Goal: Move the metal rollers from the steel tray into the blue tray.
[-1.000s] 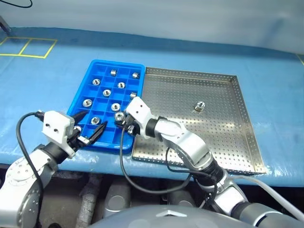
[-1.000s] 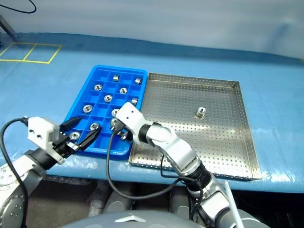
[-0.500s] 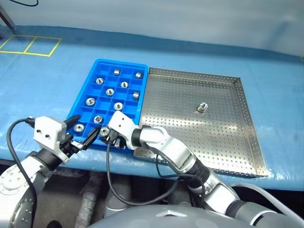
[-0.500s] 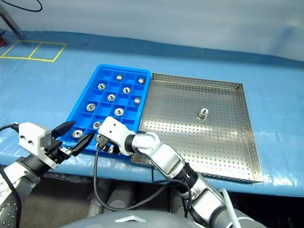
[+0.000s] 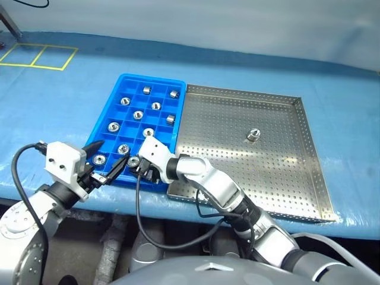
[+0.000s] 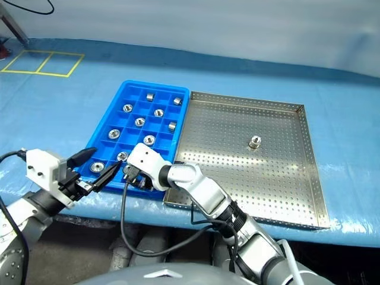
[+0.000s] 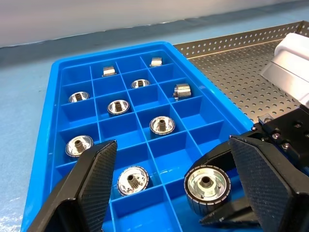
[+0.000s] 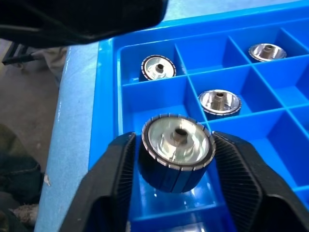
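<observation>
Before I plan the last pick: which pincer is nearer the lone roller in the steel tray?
Right. The right pincer is over the blue tray's near end; the left pincer sits farther out from the roller.

You have a surface [image 5: 59, 101] covered in a blue sheet, with pale scuffing along its near edge. Two trays lie directly on it, side by side with their long edges touching or very nearly so: the blue tray [image 5: 116, 92] on the left and the steel tray [image 5: 279, 178] on the right. Yellow tape lines [image 5: 38, 57] form rectangles on the covering at the far left corner, well apart from both trays.
</observation>
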Robot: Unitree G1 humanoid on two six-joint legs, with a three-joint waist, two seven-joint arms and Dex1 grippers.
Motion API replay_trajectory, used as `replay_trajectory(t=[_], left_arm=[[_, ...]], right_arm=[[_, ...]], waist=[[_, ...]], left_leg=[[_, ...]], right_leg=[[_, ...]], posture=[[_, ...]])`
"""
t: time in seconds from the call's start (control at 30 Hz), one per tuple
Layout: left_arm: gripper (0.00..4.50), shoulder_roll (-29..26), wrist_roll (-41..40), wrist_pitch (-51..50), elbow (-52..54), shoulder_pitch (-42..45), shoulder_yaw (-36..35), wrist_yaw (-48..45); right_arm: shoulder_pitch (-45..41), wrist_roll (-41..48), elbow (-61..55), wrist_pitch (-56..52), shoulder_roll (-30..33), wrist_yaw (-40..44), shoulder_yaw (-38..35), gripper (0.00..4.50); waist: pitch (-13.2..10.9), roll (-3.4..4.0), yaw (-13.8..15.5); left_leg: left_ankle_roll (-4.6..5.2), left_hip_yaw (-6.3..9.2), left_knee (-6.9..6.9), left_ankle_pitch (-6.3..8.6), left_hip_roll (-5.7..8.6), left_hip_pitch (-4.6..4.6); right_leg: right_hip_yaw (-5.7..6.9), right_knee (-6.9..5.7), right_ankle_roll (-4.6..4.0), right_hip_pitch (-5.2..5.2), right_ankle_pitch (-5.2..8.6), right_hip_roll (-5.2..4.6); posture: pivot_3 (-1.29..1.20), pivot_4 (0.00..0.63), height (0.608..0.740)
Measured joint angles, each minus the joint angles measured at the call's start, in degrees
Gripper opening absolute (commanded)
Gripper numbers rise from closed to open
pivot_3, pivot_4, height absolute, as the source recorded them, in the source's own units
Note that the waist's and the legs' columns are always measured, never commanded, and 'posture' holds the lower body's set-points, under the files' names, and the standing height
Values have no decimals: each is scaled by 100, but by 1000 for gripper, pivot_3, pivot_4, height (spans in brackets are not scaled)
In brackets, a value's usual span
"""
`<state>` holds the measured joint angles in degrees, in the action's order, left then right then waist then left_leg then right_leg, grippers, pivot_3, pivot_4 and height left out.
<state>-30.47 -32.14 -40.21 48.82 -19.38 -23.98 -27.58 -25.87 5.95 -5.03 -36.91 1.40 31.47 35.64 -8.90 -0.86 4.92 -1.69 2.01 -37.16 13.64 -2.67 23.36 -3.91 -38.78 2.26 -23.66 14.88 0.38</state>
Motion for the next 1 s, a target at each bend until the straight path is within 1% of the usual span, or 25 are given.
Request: replay_trajectory(t=[0.1, 0.13, 0.27, 0.37, 0.5, 0.63, 0.77, 0.87, 1.0], left_arm=[[4057, -35, 2, 1, -121, 129, 82, -1], [4057, -47, 1, 1, -126, 155, 104, -1], [4057, -142, 1, 40, -199, 309, 232, -48], [4057, -188, 17, 73, -363, 578, 364, -83], [4057, -254, 73, 93, -638, 1100, 744, -132], [4057, -200, 309, 195, -1312, 2114, 1509, -179], [4057, 54, 644, 318, -2071, 3027, 2375, -290], [4057, 313, 864, 416, -2535, 3629, 2990, -463], [4057, 490, 982, 539, -2851, 3982, 3541, -776]], right_arm=[[84, 10, -95, -2, -12, 87, 20, 4406], [111, 15, -106, -3, -34, 88, 29, 4459], [188, 75, -323, -8, -19, 79, -150, 4459], [195, 115, -629, -7, 24, -107, -578, 4459], [227, 25, -981, -14, 281, -531, -1226, 4459], [484, -163, -1394, -263, 694, -1094, -2064, 4459], [850, -336, -1689, -537, 1027, -1512, -2672, 4459], [1126, -466, -1817, -744, 1079, -1845, -2951, 4459], [1255, -537, -1830, -959, 993, -2251, -3390, 4459]], waist=[[0, 0, -20], [0, -1, -23], [-1, 1, -51], [0, 0, -58], [0, 0, -106], [-1, 2, -119], [0, 2, -309], [0, 3, -482], [0, 4, -746]], left_leg=[[0, 1, 4, 0, -2, 0], [0, 2, 5, 0, -4, 0], [-1, 1, 5, 0, -4, 1], [-3, 1, 2, -2, -2, 1], [-6, -5, -1, -3, 1, 2], [-7, -1, -2, -4, 4, 7], [-5, -5, -1, -3, 7, 14], [-2, -5, 0, -1, 6, 19], [2, -11, 4, 1, 4, 18]], right_leg=[[1, 0, 2, -3, -2, 3], [2, -1, 0, -4, -3, 5], [2, -2, 0, -6, -2, 4], [2, -1, 3, -3, 1, 3], [-4, 0, 5, -3, -1, 0], [-1, 1, 18, -5, -27, 1], [-8, 5, 16, -7, -35, 0], [-11, 5, 14, -13, -35, 3], [-19, 4, 14, -16, -35, 4]], posture=[[260, 150, 740], [256, 150, 740], [221, 150, 740], [193, 150, 740], [138, 150, 740], [73, 150, 740], [15, 150, 740], [-37, 150, 740], [-89, 150, 740]])
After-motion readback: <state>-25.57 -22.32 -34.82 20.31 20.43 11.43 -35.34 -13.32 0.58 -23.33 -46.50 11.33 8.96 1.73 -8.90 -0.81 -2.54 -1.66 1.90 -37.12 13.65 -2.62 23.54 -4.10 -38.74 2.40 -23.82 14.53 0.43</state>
